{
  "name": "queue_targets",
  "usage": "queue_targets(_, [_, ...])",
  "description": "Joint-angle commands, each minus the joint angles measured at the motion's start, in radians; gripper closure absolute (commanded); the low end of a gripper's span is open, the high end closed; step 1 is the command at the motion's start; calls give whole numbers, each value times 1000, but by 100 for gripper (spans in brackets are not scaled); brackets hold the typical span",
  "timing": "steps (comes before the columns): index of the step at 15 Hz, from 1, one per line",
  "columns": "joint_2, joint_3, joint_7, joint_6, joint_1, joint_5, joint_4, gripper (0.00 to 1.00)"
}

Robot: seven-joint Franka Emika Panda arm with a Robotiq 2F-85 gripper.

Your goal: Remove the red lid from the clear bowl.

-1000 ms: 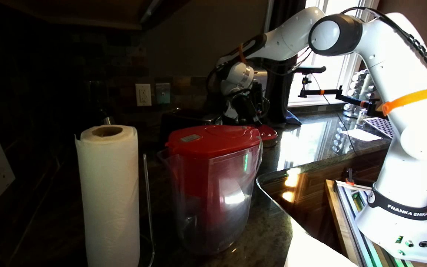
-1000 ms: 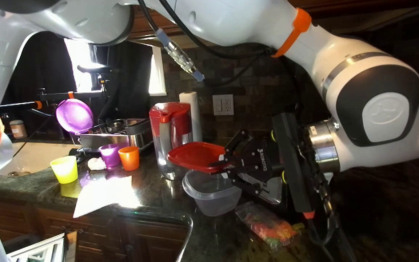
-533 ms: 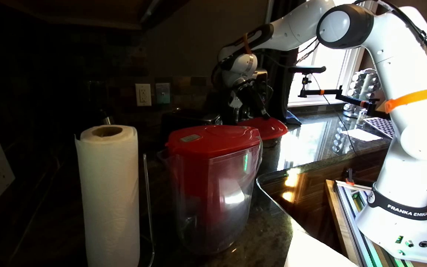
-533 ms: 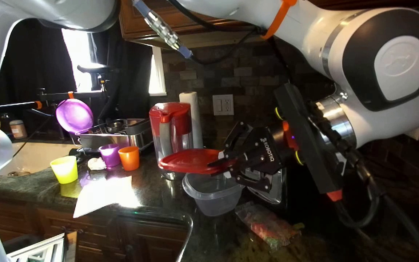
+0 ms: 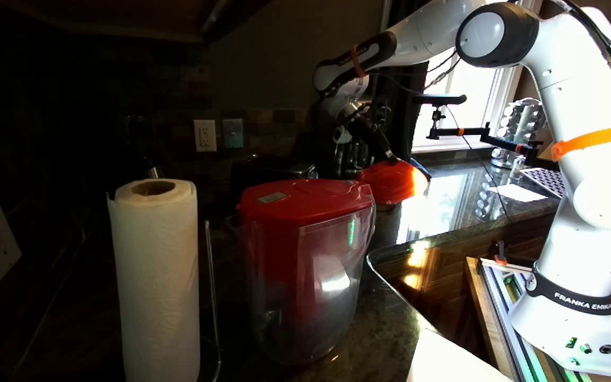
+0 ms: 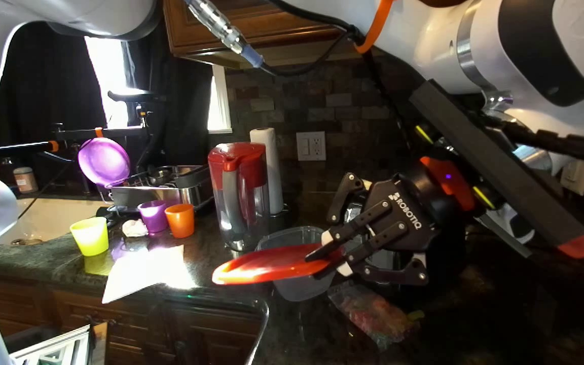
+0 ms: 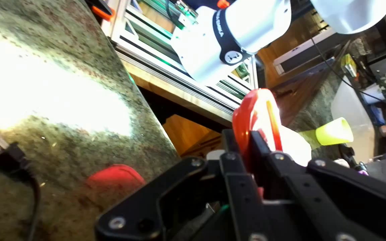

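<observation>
My gripper (image 6: pixel 330 256) is shut on the edge of the red lid (image 6: pixel 266 264), which is off the bowl and tilted. In that exterior view the lid covers the middle of the clear bowl (image 6: pixel 299 291), which stands upright and open on the counter. The lid (image 5: pixel 394 181) hangs tilted under the gripper (image 5: pixel 392 158) in an exterior view, behind the pitcher; the bowl is mostly hidden there. In the wrist view the lid (image 7: pixel 246 117) sits between the two fingers of the gripper (image 7: pixel 245 144). The bowl does not show in the wrist view.
A red-topped pitcher (image 6: pixel 239 195) and paper towel roll (image 5: pixel 157 281) stand near the bowl. A bag of coloured pieces (image 6: pixel 373 314) lies beside it. Yellow (image 6: pixel 90 236), purple (image 6: pixel 153 216) and orange (image 6: pixel 180 221) cups stand further along. A plug with cord (image 7: pixel 8 155) lies on the counter.
The lid has moved from above the bowl to in front of it in an exterior view, and its tilt has increased. The gripper has turned and angled downward, keeping its hold.
</observation>
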Motion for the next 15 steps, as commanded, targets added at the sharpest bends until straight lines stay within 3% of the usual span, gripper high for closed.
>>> queue_targets(1, [16,-7,-36,58,14,-134,19,97])
queue_targets(9, [39,-7,12,289,27,-219,-14,97])
queue_targets(15, [68,-4,36,367,37,-227,-53,97])
